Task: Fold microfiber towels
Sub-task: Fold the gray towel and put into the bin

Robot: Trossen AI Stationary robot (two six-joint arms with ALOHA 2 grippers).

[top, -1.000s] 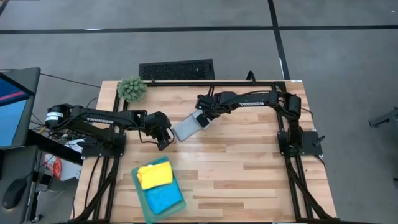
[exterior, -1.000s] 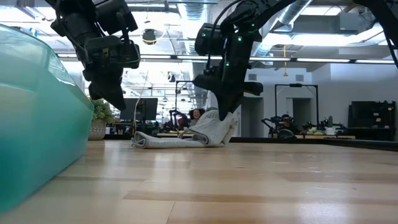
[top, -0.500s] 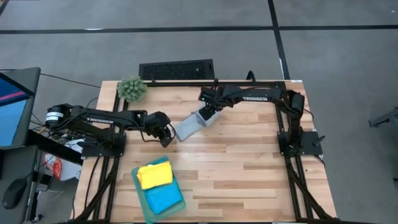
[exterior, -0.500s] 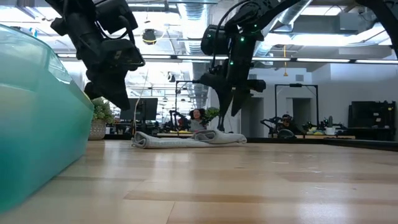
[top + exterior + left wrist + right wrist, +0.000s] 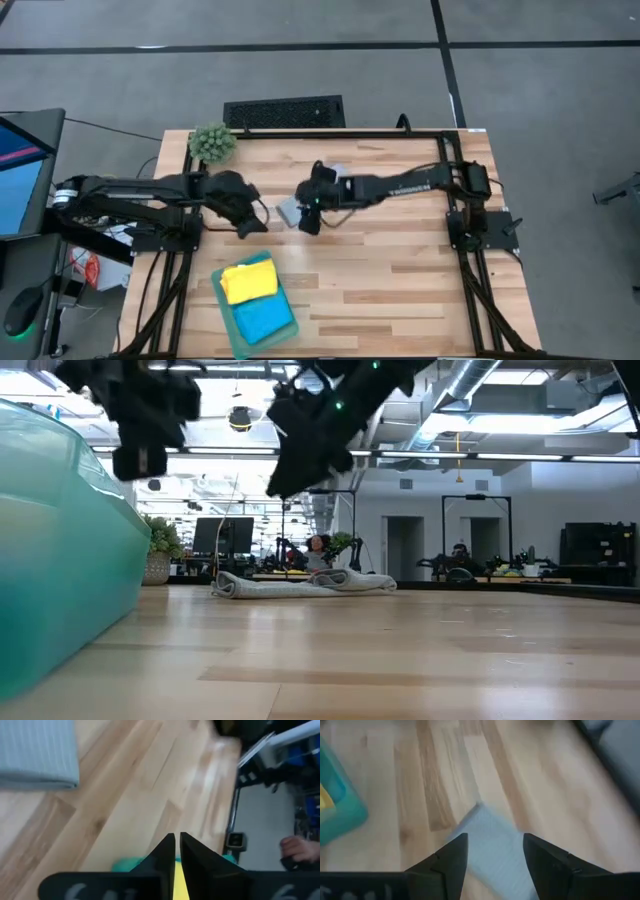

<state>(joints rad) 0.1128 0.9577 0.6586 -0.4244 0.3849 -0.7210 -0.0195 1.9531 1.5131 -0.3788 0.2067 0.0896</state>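
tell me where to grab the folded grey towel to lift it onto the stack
Probably the short end of the grey towel nearest the left gripper, coming from above. It lies flat, folded into a low strip, as the low view shows, so fingers must straddle an edge. The right gripper, open, hangs right over it.

Place: robotics lab | My bench: wooden table [image 5: 400, 270] on a black frame, grey floor around it | Behind me: open hall with ceiling ducts [image 5: 470, 380], strip lights, more robot stations [image 5: 470, 565], a monitor [image 5: 18, 170] beside me
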